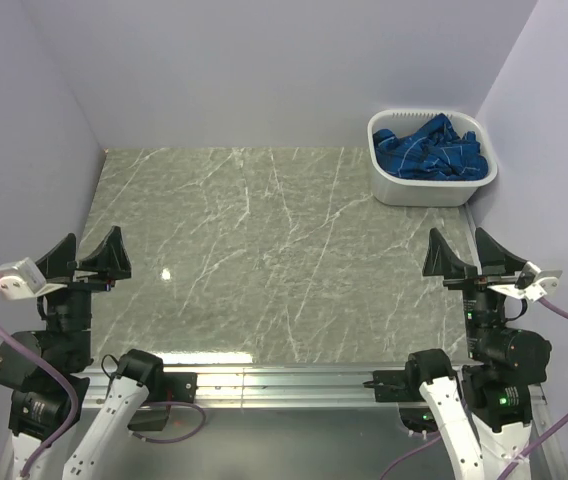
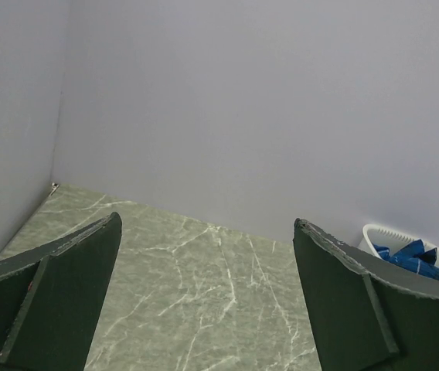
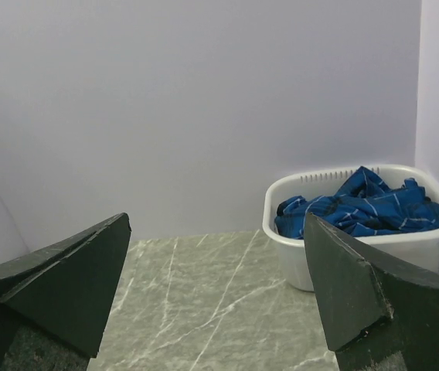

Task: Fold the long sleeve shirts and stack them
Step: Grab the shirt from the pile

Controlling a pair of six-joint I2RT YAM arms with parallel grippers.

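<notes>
Cloth of the blue plaid shirt [image 1: 431, 146] lies bunched in the white basket [image 1: 429, 195], ahead of the right claw [image 1: 459, 247] and a little to its outer side, well apart from it. Only blue shows; whether a second shirt lies under it cannot be told. No collar, cuff or hem can be picked out in the heap, so the first step, as I judge it, is to lift the garment out onto the marble table [image 1: 264, 230].

The right claw suits this: it hangs spread wide, holding nothing, and the basket sits plainly in its wrist view. It should go forward and down over the rim and close on a raised fold near the top of the heap rather than deep in the pile, so that one shirt comes up and not a knot. The basket looks light, and a snagged pull could drag or tip it. Lift straight up first, then carry the cloth back to the table between the two claws.

The left claw [image 1: 92, 245], also spread wide and bare, hangs far across from the basket. It is best held ready to catch a free edge once the cloth is laid down.
</notes>
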